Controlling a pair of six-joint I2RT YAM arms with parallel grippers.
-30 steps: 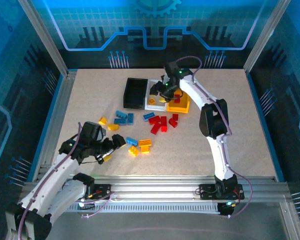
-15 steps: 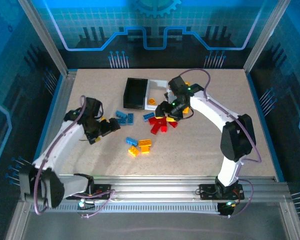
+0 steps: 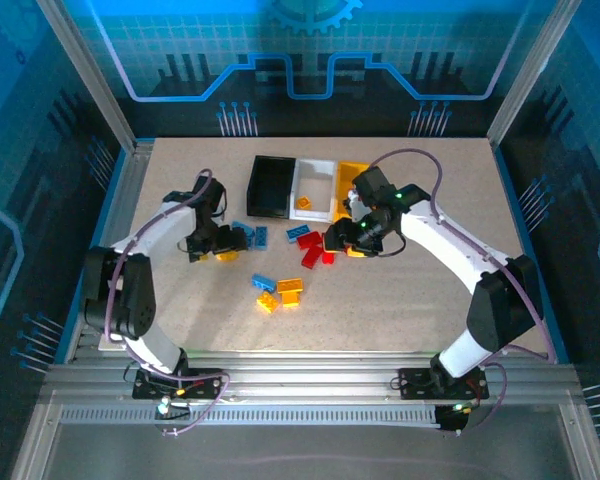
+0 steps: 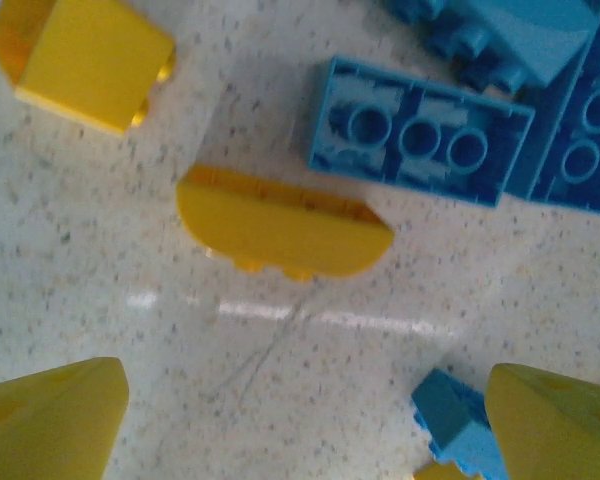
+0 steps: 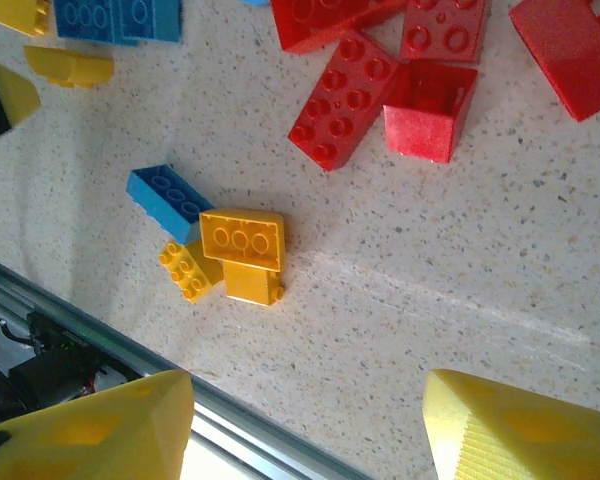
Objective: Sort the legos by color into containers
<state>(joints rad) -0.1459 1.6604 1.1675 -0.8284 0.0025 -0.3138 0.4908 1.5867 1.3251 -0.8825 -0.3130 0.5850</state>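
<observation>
Legos [image 3: 290,286] mostly lie loose on the table [image 3: 430,290], on the near side of three bins [image 3: 271,187]; one orange piece sits in the white bin [image 3: 318,185]. Left gripper [image 4: 300,430] hangs wide apart and empty over a yellow brick [image 4: 280,222] beside blue ones. Right gripper [image 5: 305,425] is spread too, holding nothing, by the red pile [image 5: 380,90].

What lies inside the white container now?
The white container holds one orange brick at its near left; the remaining visible floor looks bare. The right arm may cover its near right corner.
</observation>
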